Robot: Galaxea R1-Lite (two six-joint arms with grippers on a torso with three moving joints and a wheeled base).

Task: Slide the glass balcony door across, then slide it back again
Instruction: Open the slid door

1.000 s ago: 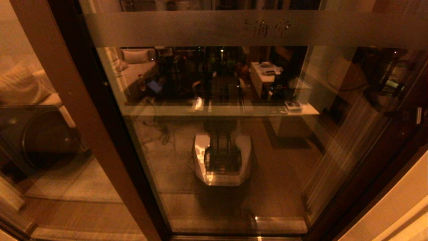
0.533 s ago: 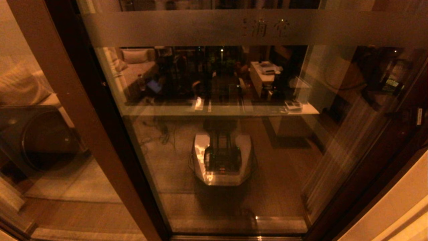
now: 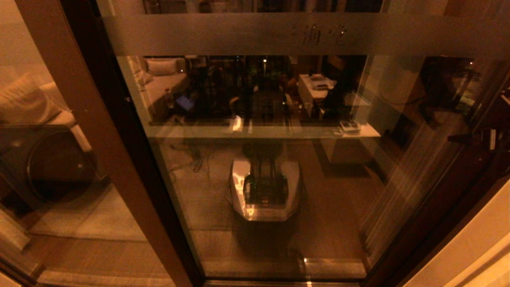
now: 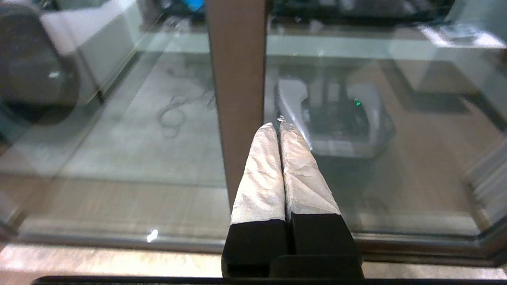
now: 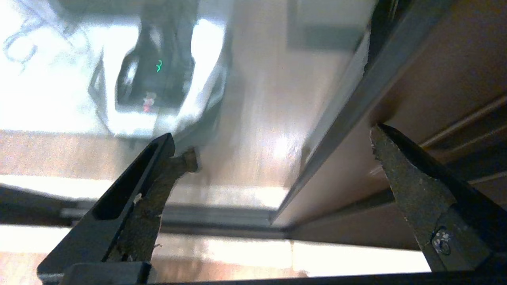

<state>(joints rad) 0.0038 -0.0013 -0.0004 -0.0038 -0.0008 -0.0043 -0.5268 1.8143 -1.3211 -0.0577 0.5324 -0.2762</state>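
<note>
Brown-framed glass balcony door fills centre frame, frosted band along top. Left gripper: fingers clenched, empty, at left stile. Right gripper: fingers released, straddling right stile. Step judged: engaging door; next, press sideways.

Left gripper: two long tapered fingers wrapped in crinkled silver-grey covering, seated in blocky black bases; black bar of the mount below them. Right gripper: two slim black pointed fingers with rough, worn brownish-grey pads on inner faces; one finger has a hollow slot along its side; the other carries a small silver screw near its base; black housing edge under both. Robot's white base with dark centre shows only as a reflection in the head view.
</note>
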